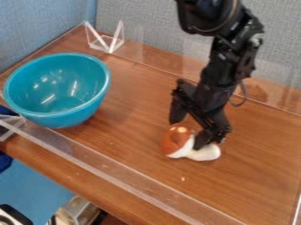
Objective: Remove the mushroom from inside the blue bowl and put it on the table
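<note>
Mushroom toy (182,141), orange-brown cap and cream stem, lies on the brown wood-grain table (118,141), well right of the empty glossy turquoise bowl (55,88); black gripper (195,132) spread wide astride it, apparently about to grasp it.

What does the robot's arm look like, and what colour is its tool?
The arm is black all over, built of rounded, bulky segments with a glossy sheen. Its tool is also black, with thin, flat, angular fingers. No coloured markings can be made out, but a black cable loops out near the wrist.

Mushroom (188,143) on table (118,141), right of bowl (56,88), well apart.
</note>
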Available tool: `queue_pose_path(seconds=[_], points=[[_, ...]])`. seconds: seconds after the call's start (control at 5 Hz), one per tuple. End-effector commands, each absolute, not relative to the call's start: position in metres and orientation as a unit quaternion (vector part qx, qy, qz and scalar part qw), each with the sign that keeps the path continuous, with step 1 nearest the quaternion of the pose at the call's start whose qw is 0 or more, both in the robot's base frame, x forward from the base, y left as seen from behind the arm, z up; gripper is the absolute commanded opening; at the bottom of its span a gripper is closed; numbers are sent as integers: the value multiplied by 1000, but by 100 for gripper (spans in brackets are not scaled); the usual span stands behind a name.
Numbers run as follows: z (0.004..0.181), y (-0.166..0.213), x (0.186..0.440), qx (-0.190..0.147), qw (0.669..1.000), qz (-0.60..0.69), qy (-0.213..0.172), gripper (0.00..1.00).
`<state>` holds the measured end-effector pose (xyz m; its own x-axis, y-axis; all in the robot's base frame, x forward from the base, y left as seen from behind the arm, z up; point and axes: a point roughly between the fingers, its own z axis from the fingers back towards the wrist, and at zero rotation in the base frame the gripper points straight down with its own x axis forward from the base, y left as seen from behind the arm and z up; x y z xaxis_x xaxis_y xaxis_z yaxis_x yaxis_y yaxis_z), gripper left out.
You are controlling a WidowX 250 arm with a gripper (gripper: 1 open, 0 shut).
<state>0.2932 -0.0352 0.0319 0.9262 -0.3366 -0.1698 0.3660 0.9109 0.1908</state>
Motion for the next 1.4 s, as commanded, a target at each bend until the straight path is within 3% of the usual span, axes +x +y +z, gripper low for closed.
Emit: queue_pose_path(seconds=[0.0,0.2,1.0,1.2], points=[[48,-22,298,112,978,-171,33,100],[51,-25,302,113,973,-199,26,0],[70,-49,309,116,943,-313,-2,0],[82,-49,316,119,949,-291,-3,0]])
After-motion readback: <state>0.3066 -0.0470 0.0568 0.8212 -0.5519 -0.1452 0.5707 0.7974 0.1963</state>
